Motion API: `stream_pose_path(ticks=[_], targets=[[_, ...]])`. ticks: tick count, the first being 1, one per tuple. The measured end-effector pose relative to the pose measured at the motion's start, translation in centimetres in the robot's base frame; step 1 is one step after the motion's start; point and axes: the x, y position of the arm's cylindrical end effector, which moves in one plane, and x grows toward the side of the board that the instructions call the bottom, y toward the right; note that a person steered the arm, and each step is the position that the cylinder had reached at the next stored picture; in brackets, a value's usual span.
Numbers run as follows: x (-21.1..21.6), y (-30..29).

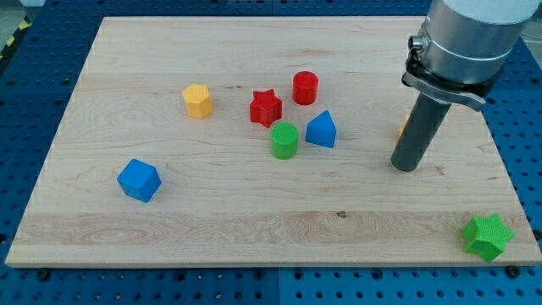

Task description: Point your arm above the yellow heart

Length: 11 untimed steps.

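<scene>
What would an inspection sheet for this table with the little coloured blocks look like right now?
Surface: wooden board on a blue perforated bench.
Job's things: an orange-yellow sliver peeks out at the rod's left edge; possibly the yellow heart, mostly hidden.
My tip: rests on the board on the view's right, just below that sliver, well right of the blue block.
Clutter: yellow hexagon, red star, red cylinder, green cylinder, blue cube, green star at the bottom right corner.
Grippers: right one seen, holding nothing.
Cables: nothing seen.
Surroundings: striped tape at the top left.
</scene>
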Motion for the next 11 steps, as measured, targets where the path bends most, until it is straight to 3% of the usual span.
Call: stream_pose_path(ticks=[4, 5, 7, 9, 11], targets=[[-7.2, 0.0], [-9.3, 1.6], [-9.2, 7.1], [-8.2, 5.1], [-12.7, 3.2]])
